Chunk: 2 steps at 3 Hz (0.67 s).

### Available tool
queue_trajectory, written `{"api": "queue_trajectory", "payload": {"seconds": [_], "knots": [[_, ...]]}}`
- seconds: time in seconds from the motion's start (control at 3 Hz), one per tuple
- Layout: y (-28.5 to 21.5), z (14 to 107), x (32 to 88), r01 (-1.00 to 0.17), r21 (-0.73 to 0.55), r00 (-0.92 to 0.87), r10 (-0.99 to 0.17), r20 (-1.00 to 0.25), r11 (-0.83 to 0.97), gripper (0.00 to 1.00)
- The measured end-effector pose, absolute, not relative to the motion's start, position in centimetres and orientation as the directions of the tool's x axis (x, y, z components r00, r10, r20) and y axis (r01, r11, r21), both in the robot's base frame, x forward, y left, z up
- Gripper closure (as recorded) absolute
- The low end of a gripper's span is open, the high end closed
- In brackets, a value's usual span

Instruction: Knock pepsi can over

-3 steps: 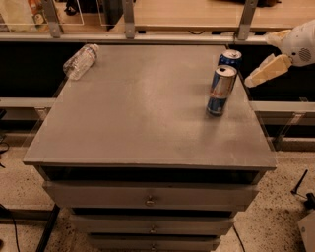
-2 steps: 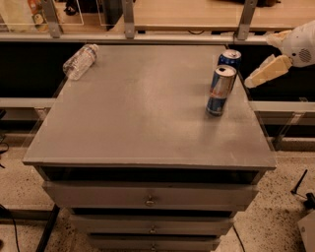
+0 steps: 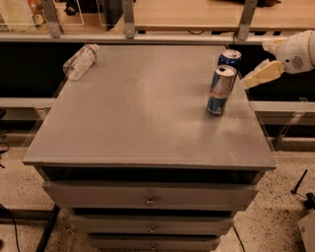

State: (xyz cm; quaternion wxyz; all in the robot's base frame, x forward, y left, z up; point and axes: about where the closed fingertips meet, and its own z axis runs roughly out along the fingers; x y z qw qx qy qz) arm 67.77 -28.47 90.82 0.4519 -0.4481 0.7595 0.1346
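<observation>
The pepsi can [image 3: 230, 59], stout and dark blue with a silver top, stands upright near the table's far right edge. The taller slim blue-and-silver can [image 3: 220, 90] with red marks stands upright just in front of it and hides its lower part. My gripper [image 3: 259, 74], with pale cream fingers on a white wrist, hangs off the table's right side, a short way right of the pepsi can and apart from it.
A clear plastic water bottle [image 3: 80, 61] lies on its side at the far left corner. The grey table top [image 3: 142, 108] sits on a drawer cabinet [image 3: 147, 199]. A wooden counter with metal posts [image 3: 197, 15] runs behind the table.
</observation>
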Motion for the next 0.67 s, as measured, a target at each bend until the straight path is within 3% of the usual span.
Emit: {"api": "queue_trajectory", "payload": {"seconds": [0.33, 0.67], "knots": [[-28.1, 89.8, 68.4, -0.803, -0.180, -0.184, -0.524, -0.832, 0.568, 0.06], [-27.2, 88.7, 68.9, -0.811, -0.156, -0.181, -0.494, -0.850, 0.564, 0.23]]}}
